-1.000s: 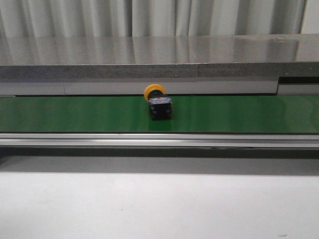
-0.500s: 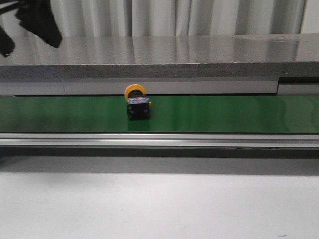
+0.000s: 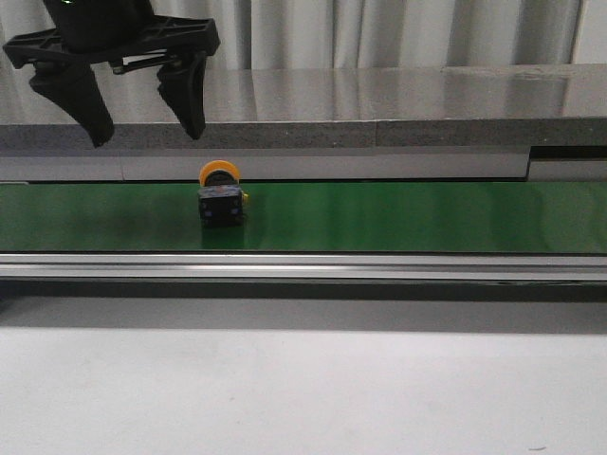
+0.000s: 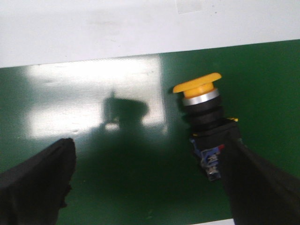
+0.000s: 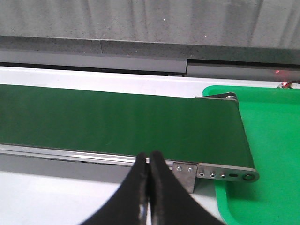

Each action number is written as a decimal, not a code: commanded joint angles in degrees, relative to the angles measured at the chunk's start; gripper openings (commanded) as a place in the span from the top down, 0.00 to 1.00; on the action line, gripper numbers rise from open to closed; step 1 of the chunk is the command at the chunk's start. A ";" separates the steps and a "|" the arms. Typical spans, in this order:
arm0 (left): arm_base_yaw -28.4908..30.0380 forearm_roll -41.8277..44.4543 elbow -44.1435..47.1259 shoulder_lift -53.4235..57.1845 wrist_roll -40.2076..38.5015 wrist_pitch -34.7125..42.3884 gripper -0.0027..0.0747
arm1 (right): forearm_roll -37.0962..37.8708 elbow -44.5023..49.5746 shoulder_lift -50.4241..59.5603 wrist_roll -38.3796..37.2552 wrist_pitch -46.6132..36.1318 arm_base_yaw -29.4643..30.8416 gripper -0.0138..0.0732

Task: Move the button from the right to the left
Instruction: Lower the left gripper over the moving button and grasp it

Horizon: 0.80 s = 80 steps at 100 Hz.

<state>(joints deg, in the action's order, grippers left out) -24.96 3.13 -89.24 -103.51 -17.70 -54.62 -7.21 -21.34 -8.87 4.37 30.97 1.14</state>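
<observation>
Lies on its side on the green belt (image 3: 398,216), left of the middle in the front view: the button (image 3: 219,196), yellow cap toward the far edge, black body toward the near rail (image 3: 303,268). Hangs above the belt's left part, up and to the left of the button and not touching it: left gripper (image 3: 142,118), fingers (image 3: 187,97) spread wide and pointing down. From the left wrist, shows the button (image 4: 206,122) on the belt (image 4: 93,112) just beside one dark finger (image 4: 262,183), the other finger well off to the opposite side; nothing held between them. From the right wrist, shows right gripper (image 5: 149,187) with fingertips pressed together, holding nothing, above the belt's (image 5: 117,124) near edge; beside the belt's end, a green tray (image 5: 272,140).
</observation>
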 commanded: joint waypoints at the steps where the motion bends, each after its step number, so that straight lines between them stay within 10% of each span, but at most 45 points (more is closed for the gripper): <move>1: -0.47 -0.59 -2.99 1.71 -2.75 0.64 0.19 | -0.29 -1.44 -0.49 0.33 -4.31 -0.11 0.92; 61: 1.03 -2.33 -3.11 -4.86 -4.05 -1.61 0.19 | -0.29 -1.44 -0.49 0.33 -4.31 -0.11 0.92; 80: 1.32 -2.33 -3.11 -5.01 -4.05 -1.61 0.47 | -0.29 -1.44 -0.49 0.33 -4.31 -0.11 0.92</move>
<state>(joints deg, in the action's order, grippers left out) -23.80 0.92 -90.61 -111.54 -21.00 -57.17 -7.21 -21.34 -8.87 4.37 30.97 1.14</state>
